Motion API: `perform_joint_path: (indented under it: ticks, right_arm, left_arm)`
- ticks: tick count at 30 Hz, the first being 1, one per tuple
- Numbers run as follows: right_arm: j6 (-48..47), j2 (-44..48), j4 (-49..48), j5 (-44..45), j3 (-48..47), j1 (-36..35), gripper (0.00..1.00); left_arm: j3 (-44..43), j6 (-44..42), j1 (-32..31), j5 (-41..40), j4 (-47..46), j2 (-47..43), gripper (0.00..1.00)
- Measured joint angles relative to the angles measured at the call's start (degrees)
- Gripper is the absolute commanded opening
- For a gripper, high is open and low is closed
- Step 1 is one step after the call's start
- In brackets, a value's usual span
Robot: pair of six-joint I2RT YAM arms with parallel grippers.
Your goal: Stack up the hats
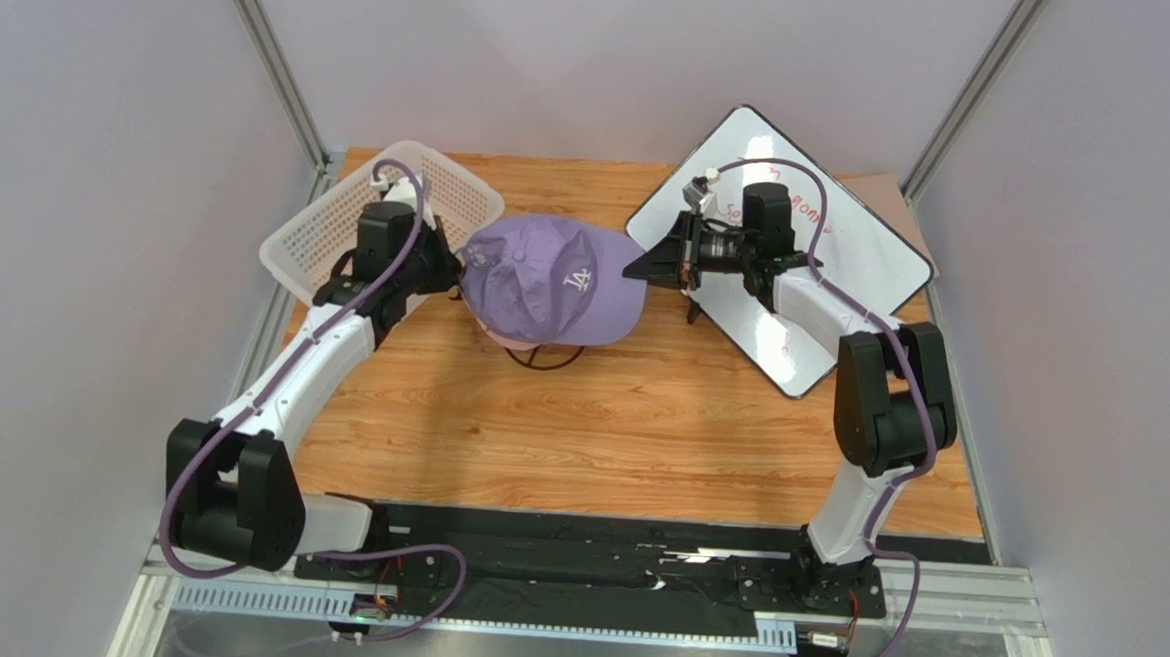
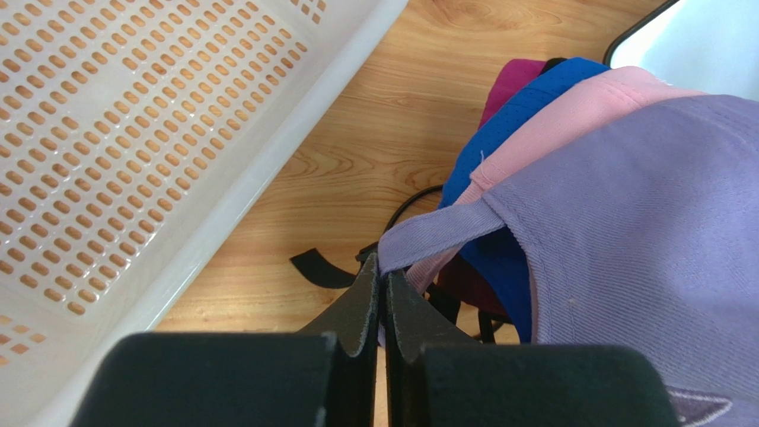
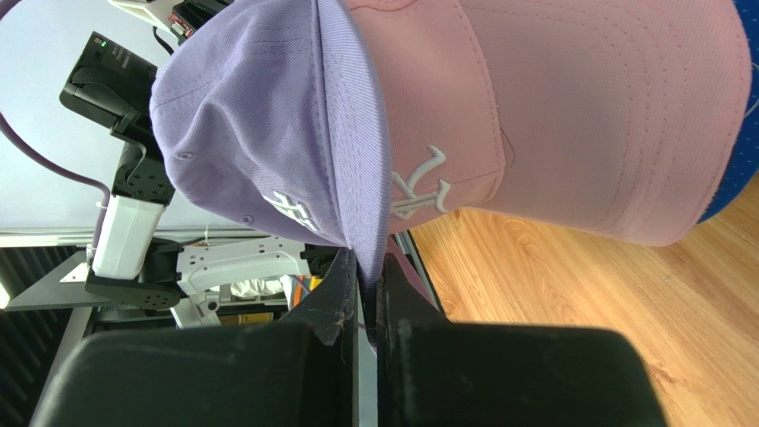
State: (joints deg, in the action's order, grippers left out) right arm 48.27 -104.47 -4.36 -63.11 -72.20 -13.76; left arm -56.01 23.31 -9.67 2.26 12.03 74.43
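A lavender cap (image 1: 552, 276) sits on top of a stack of caps at the table's middle back. My left gripper (image 1: 455, 260) is shut on the lavender cap's back strap (image 2: 428, 236). My right gripper (image 1: 655, 262) is shut on its brim (image 3: 356, 178). Under the lavender cap (image 2: 641, 240) lie the light pink cap (image 2: 570, 111), the royal blue cap (image 2: 534, 98) and the magenta cap (image 2: 512, 80). The pink cap (image 3: 570, 116) with a white logo shows in the right wrist view. The black cap is hidden. A black wire stand (image 1: 544, 360) pokes out below the stack.
A white mesh basket (image 1: 357, 212) stands at the back left, close beside my left gripper; it also fills the left of the left wrist view (image 2: 134, 133). A whiteboard (image 1: 834, 282) lies at the back right under my right arm.
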Motion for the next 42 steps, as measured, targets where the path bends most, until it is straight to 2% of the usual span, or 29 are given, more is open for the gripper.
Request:
perform_joint_path:
  ticks: [20,36,42]
  right_arm:
    - [-6.6,-6.4,8.9,4.2,-6.1,0.2,0.00]
    - [-12.1,-6.7,13.7,10.6,-6.5,-0.4,0.00]
    - [-13.3,-5.8,14.2,14.1,-5.8,-0.6,0.00]
  left_arm:
    - [-0.5,0.0,-0.4,0.7,-7.5,10.5,0.00]
    - [-0.9,-0.1,-0.8,0.7,-9.9,13.1,0.00]
    - [-4.4,-0.7,-0.8,1.5,-10.0,16.6,0.00]
